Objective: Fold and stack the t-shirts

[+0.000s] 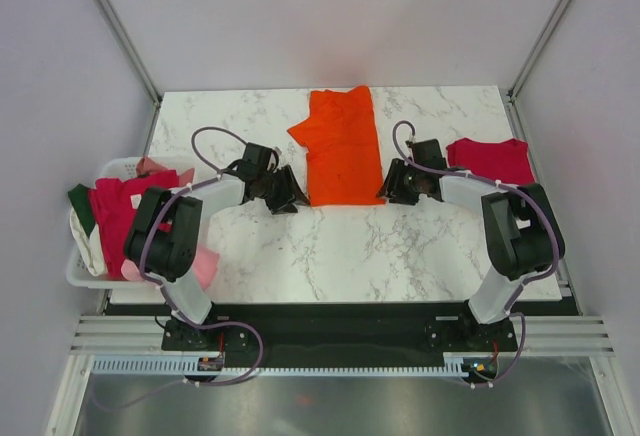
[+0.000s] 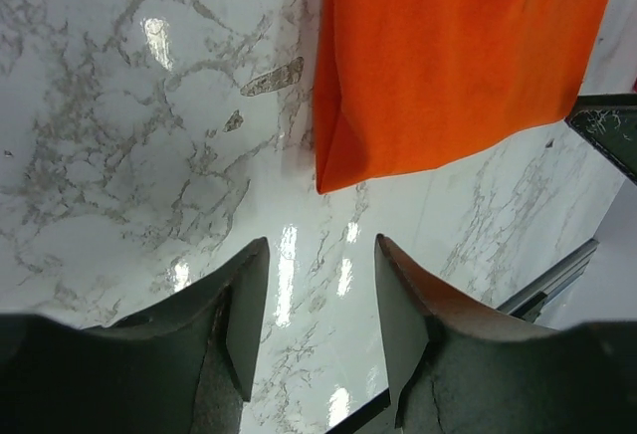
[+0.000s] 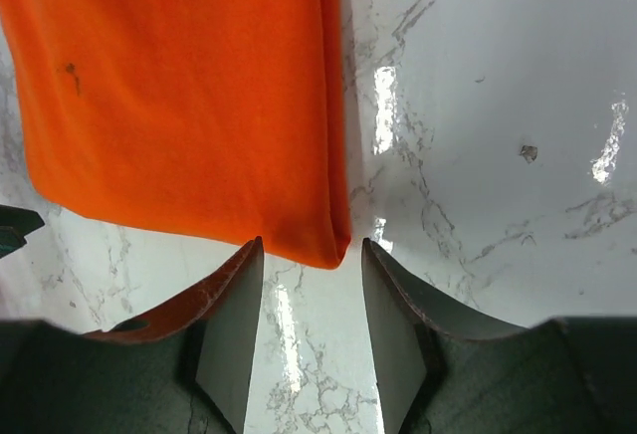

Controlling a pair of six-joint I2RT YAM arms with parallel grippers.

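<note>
Getting ready to pinch the orange t-shirt (image 1: 340, 151), a long strip in the upper middle of the desk (image 1: 330, 256).
It looks soft, light and floppy; both jaws are spread and empty, one near each bottom corner, good spots to grab.

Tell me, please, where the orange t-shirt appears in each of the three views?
Top external: orange t-shirt lies at the centre, on the table's far half.
Left wrist: upper right, with its corner near mid-picture.
Right wrist: upper left, with its corner low centre.
Shared landmark: the white marble table beneath it.
</note>
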